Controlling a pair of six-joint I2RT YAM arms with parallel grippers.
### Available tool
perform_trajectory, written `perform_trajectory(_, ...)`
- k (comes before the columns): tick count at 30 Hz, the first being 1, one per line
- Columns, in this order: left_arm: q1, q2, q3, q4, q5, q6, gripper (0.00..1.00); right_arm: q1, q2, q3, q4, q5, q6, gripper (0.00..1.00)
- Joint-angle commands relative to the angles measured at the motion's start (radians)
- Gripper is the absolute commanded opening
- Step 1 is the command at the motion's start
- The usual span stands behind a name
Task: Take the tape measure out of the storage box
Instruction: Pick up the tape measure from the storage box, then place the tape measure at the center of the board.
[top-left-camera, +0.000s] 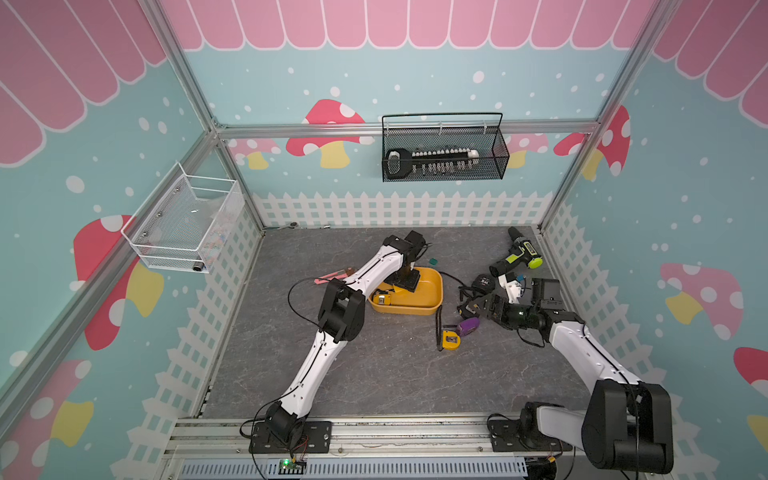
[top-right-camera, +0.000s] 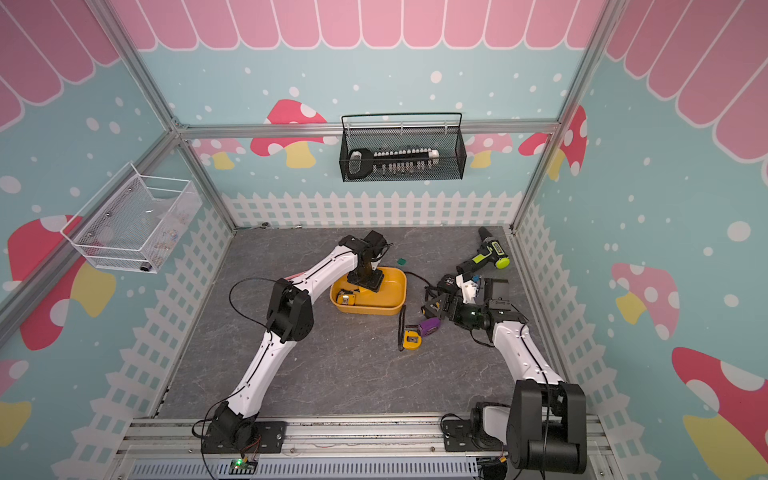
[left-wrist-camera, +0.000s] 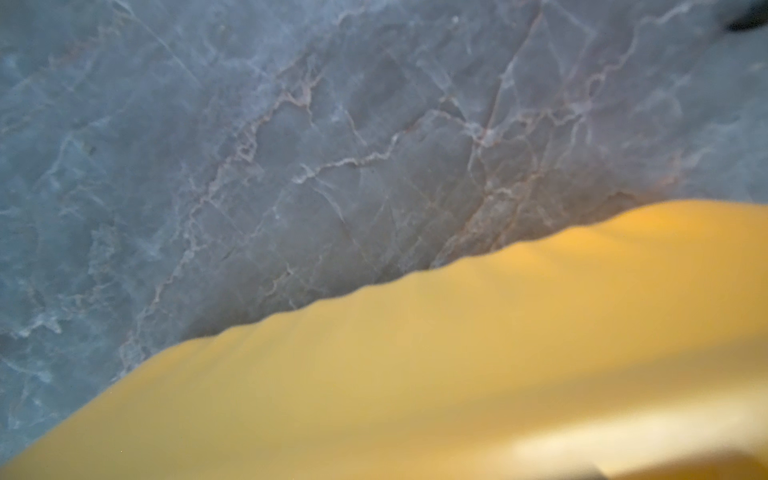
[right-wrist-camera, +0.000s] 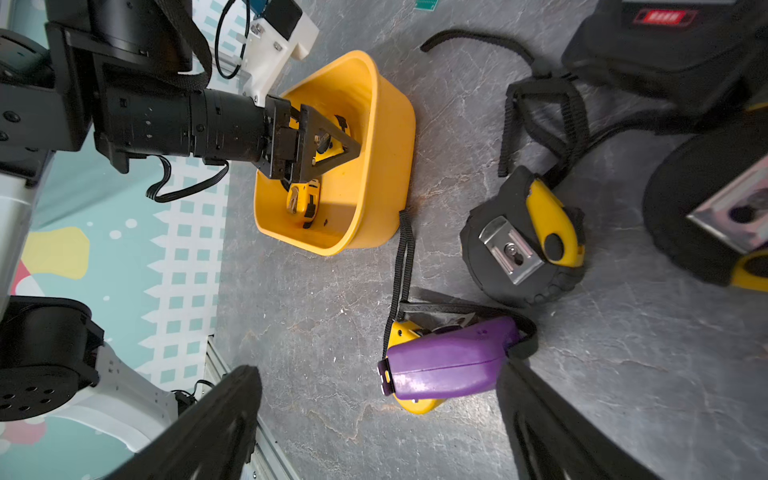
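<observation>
Bearing storage box (top-left-camera: 407, 309): grey marble tbl (top-left-camera: 374, 374), mushroom-print walls (top-left-camera: 415, 83).

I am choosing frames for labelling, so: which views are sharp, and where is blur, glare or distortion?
Left wrist view: out of focus, the storage box a soft yellow mass with a pale glare patch, the marbled tabletop hazy. Right wrist view: sharp on the purple tape measure, with wide-angle distortion toward the edges. Both top views: sharp, evenly lit, only soft shadows.
</observation>
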Motion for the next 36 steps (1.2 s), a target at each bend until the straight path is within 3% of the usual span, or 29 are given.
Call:
perform_trajectory(1, -0.002, -0.101, -0.019, -0.011, 0.057, -0.051, 0.46, 0.082, 0.0, -0.003, 0.077, -0.045, 0.011, 0.94)
perform_trajectory(5, 0.028, -0.204, -0.074, 0.03, 0.158, -0.188, 0.45, 0.232, 0.017, 0.016, 0.182, 0.032, 0.019, 0.94)
perform_trajectory(9, 0.047, -0.307, -0.186, 0.138, 0.287, -0.295, 0.45, 0.285, 0.094, -0.015, 0.505, 0.077, 0.155, 0.94)
perform_trajectory(14, 0.047, -0.368, -0.262, 0.196, 0.411, -0.369, 0.46, 0.354, 0.275, 0.091, 0.729, 0.128, 0.219, 0.94)
perform_trajectory(25, 0.045, -0.44, -0.359, 0.263, 0.475, -0.421, 0.49, 0.465, 0.554, 0.267, 1.041, 0.206, 0.346, 0.9)
perform_trajectory(27, 0.045, -0.444, -0.359, 0.267, 0.483, -0.427, 0.49, 0.479, 0.571, 0.282, 1.029, 0.238, 0.337, 0.85)
perform_trajectory(31, 0.045, -0.445, -0.356, 0.275, 0.521, -0.435, 0.5, 0.496, 0.578, 0.26, 1.104, 0.306, 0.346, 0.63)
perform_trajectory(36, 0.045, -0.442, -0.361, 0.277, 0.548, -0.43, 0.53, 0.5, 0.564, 0.225, 1.168, 0.391, 0.36, 0.27)
